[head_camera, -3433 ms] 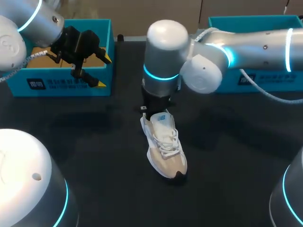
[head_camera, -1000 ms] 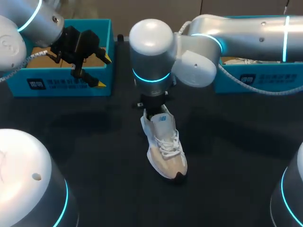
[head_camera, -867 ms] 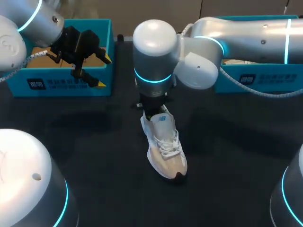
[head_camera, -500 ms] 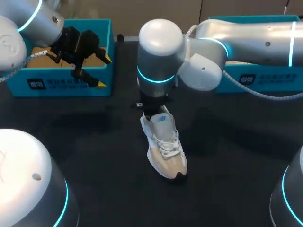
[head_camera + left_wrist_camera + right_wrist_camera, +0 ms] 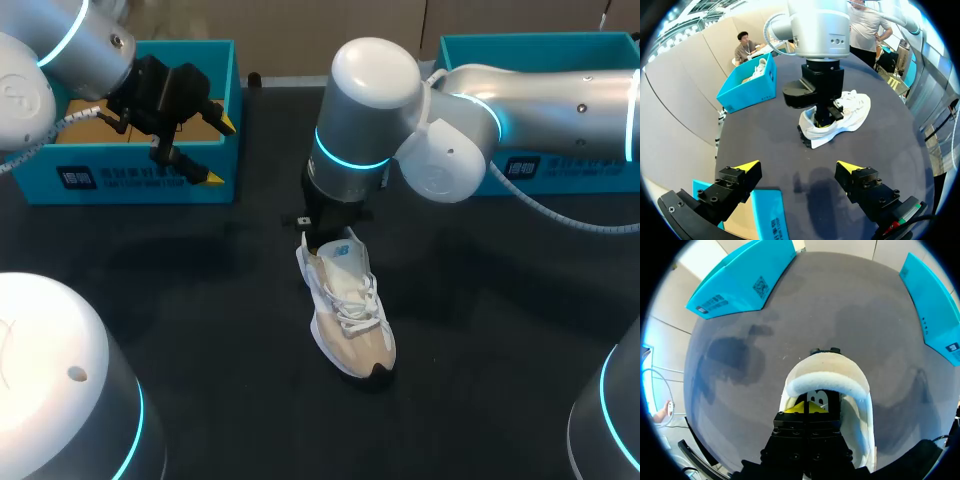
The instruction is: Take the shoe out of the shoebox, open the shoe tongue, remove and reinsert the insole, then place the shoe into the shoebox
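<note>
Jaws of the left gripper (image 5: 214,150) are hanging wide apart and empty over the front wall of the left box (image 5: 150,186), well apart from everything else on the table (image 5: 200,300).

At the middle, the shoe (image 5: 350,320) is standing upright on its sole, out of both boxes, with its toe pointing toward the head camera. The right arm is reaching past the middle and pointing straight down into the shoe's opening. The right gripper (image 5: 809,407) is sitting just inside the heel collar, and its yellow tips are drawn close together; judging from the wrist view, they are down at the heel end of the insole. The right box (image 5: 570,170) is lying beyond that arm's elbow.

Several things are looking risky from here. Nothing is bracing the shoe, so a pull on the insole is likely to lift or tip the whole shoe instead of freeing it. The laces are looking snug across the tongue, which is adding to that drag. The pinch is also catching at most a thin bit of insole, so it is liable to slip off.
</note>
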You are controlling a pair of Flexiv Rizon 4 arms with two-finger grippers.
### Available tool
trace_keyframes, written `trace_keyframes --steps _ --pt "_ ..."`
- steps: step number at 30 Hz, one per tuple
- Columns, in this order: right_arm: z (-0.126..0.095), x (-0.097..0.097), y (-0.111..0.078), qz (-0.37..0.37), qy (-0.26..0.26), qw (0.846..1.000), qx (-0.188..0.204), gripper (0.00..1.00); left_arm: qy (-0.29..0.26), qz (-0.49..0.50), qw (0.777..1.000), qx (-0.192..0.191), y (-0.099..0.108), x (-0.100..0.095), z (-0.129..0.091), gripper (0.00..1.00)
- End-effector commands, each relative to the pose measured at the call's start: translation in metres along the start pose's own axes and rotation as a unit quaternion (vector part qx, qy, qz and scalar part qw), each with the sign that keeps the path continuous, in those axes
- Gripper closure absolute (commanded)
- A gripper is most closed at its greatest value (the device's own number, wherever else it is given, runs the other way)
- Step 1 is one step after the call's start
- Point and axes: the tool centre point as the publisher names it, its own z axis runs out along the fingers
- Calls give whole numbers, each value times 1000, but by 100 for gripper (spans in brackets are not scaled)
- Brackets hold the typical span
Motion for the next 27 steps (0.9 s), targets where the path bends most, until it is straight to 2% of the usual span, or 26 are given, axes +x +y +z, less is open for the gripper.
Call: trace_keyframes --steps 1,11,16,20,27 --pt "5 -2 0 -1 14 1000 2 100 0 0 1000 -1 0 0 0 0" --pt "21 1 -4 -1 32 999 15 100 0 0 1000 -1 0 0 0 0" --pt "31 2 -7 2 18 1000 20 100 0 0 1000 -1 0 0 0 0" --pt "36 2 -10 4 -11 1000 22 100 0 0 1000 -1 0 0 0 0" --pt "38 0 -13 3 -98 995 28 100 0 0 1000 -1 0 0 0 0"
